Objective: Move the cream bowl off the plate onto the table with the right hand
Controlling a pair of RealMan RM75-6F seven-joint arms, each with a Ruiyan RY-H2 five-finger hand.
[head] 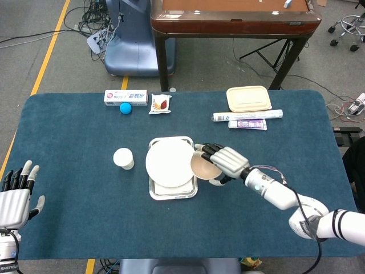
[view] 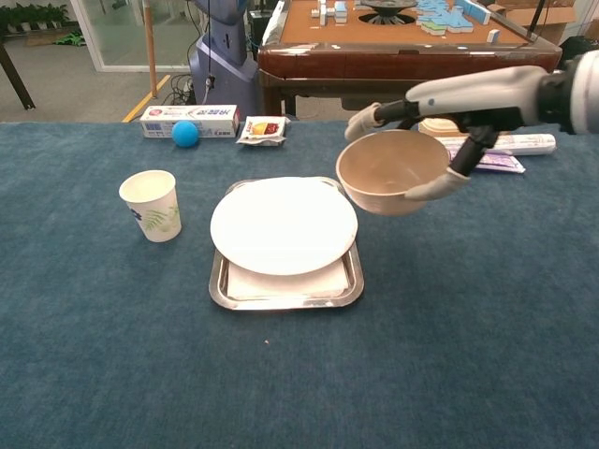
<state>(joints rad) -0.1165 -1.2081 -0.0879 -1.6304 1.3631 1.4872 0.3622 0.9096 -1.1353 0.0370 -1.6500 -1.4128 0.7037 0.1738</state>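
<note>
My right hand grips the cream bowl by its rim and holds it in the air, just right of the tray and above the blue table. The white plate lies bare on the metal tray at the table's middle. My left hand hovers at the table's near left edge with its fingers spread and nothing in it; the chest view does not show it.
A paper cup stands left of the tray. Along the far side lie a toothpaste box, a blue ball, a snack packet, a lidded container and two tubes.
</note>
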